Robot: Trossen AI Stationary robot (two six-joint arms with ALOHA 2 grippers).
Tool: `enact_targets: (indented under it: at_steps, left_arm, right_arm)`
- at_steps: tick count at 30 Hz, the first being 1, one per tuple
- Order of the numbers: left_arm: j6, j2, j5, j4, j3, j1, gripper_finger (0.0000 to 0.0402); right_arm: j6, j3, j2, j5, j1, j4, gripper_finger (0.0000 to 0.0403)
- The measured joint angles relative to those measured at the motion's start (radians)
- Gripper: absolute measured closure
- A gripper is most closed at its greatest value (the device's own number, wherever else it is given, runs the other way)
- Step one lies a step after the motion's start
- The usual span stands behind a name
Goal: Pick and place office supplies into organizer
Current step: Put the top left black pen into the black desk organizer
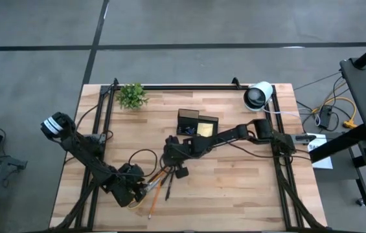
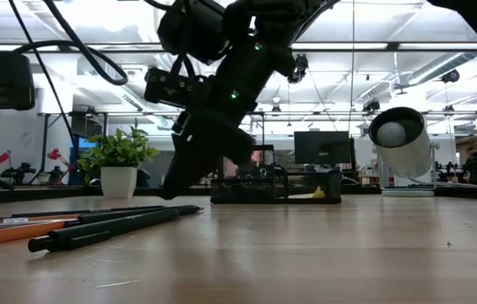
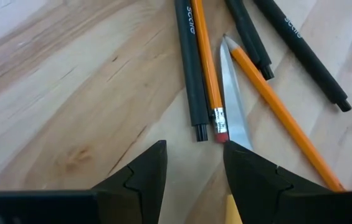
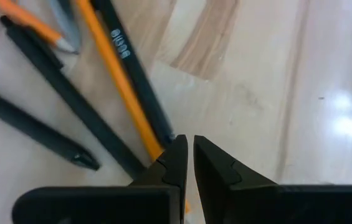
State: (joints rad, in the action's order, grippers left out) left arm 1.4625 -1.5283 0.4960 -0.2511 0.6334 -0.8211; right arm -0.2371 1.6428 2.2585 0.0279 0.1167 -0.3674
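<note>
Dark pens (image 3: 188, 68), two orange pencils (image 3: 281, 112) and the scissors' blade (image 3: 233, 93) lie loose in a bunch on the wooden table near its front left (image 1: 158, 184). My left gripper (image 3: 194, 146) stands open just over the near end of the bunch; the blade runs under one finger. My right gripper (image 4: 190, 140) is shut, its tips low over an orange pencil (image 4: 116, 68) beside dark pens (image 4: 70, 106). The black mesh organizer (image 1: 195, 123) stands at mid-table toward the far side, with a yellow pad (image 1: 204, 130) in it. My left gripper has one finger (image 3: 250, 177) over the scissors' blade (image 3: 235, 134), slanting down; whether it touches the blade I cannot tell. My right gripper's shut fingers (image 4: 172, 158) stand over the orange pencil (image 4: 151, 143), slanting down; the finger hides whether it touches.
A small green plant (image 1: 132, 96) stands at the far left and a white-and-black lamp (image 1: 258, 96) at the far right. Black frame rails (image 1: 108, 116) run along both table sides. Bare wood lies at the near right (image 1: 234, 194).
</note>
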Motion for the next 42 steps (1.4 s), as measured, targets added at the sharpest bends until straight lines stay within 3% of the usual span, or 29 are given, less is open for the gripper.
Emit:
enact_targets:
  at_steps: [19, 31, 36, 42]
  left_arm:
    - [-0.002, -0.007, 0.046, 0.005, -0.023, 0.036, 0.0256]
    - [-0.01, 0.132, 0.032, -0.143, -0.052, 0.036, 0.0255]
    - [-0.015, 0.152, 0.034, -0.109, -0.08, 0.036, 0.0255]
    - [-0.138, 0.156, 0.031, 0.069, -0.079, 0.036, 0.0255]
  right_arm:
    - [0.001, -0.008, 0.03, -0.055, 0.002, 0.045, 0.0385]
    - [0.002, -0.008, 0.032, -0.055, 0.002, 0.041, 0.0385]
    - [0.002, -0.008, 0.032, -0.055, 0.001, 0.041, 0.0385]
    - [0.021, -0.009, 0.032, -0.054, 0.0, 0.042, 0.0385]
